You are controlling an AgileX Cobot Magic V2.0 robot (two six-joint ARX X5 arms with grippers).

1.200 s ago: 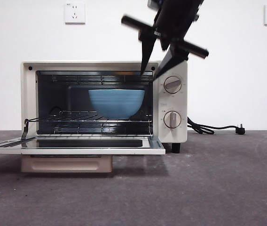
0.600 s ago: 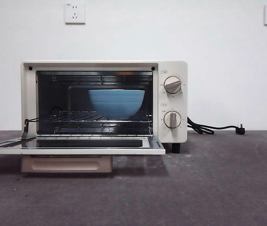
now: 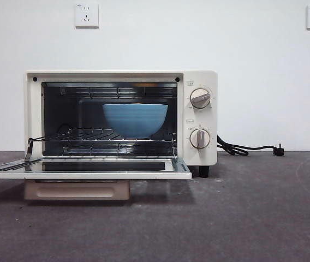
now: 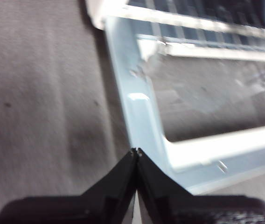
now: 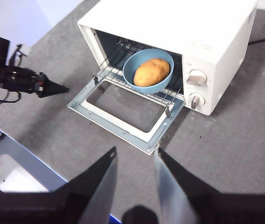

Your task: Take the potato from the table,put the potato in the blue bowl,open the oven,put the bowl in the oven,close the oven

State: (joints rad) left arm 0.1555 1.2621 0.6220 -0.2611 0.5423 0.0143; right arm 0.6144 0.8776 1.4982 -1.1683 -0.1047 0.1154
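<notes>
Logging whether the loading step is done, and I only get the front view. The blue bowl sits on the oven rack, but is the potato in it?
Observer: Yes. The right wrist view looks down into the blue bowl, and the potato lies inside it.
Operator: I see no arms. Where is the left gripper?
Observer: The left gripper is shut, over the table beside the corner of the open door on the side away from the knobs.
Operator: And the right one?
Observer: The right gripper is open and empty, high in front of the oven.
</notes>
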